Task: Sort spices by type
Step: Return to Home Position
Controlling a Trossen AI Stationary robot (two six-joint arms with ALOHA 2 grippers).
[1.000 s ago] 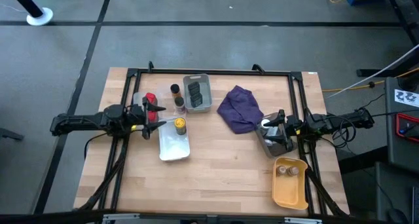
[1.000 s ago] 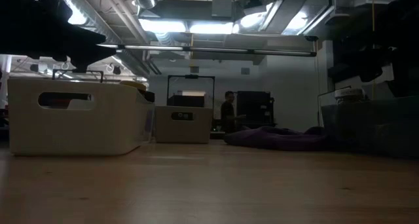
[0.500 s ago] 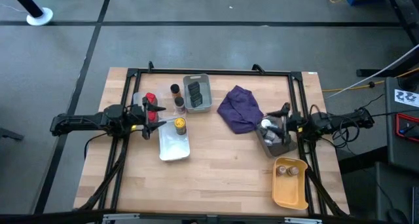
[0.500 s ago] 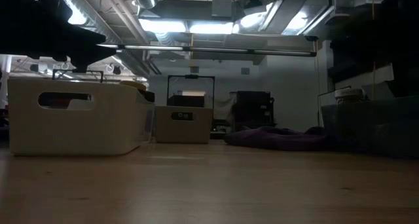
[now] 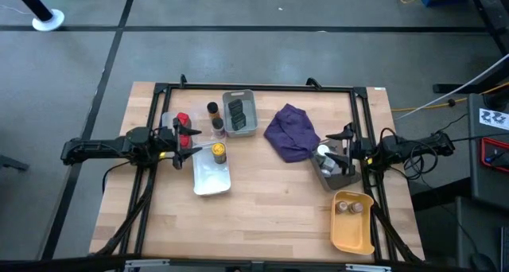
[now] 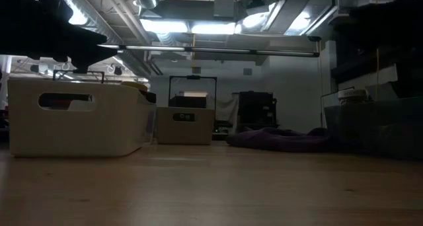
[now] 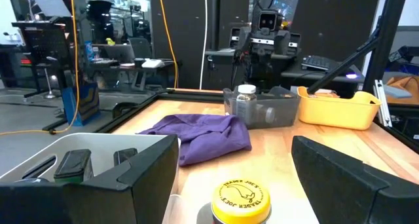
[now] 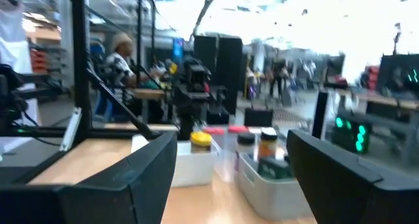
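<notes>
Two small jars (image 5: 340, 207) sit in the yellow tray (image 5: 350, 236) at the near right corner, unmoved over the last second. Farther in, the yellow-capped jar (image 5: 218, 152) stands at the far end of the white bin (image 5: 211, 180). The left gripper (image 5: 189, 141) hangs just short of it, jaws spread and holding nothing, exactly where it was a second ago. Level with it on the right is the one real change. The right gripper (image 5: 343, 145) has risen a little, still over the dark grey tray (image 5: 338, 176). Its jaws are spread and empty, and the white-capped jar (image 5: 322, 152) stands in that tray. Beyond lies the purple cloth (image 5: 290, 133), undisturbed. Farthest off, red cans (image 5: 182, 119) rest in the clear bin (image 5: 169, 122) and dark tins (image 5: 237, 110) lie in the grey tray (image 5: 239, 132). Two dark-capped jars (image 5: 215, 117) stand between them; whether another clear bin holds them I cannot tell. No spice has shifted, so the lift reads as an arm heading to rest. The sorting looks finished, or very nearly so.
</notes>
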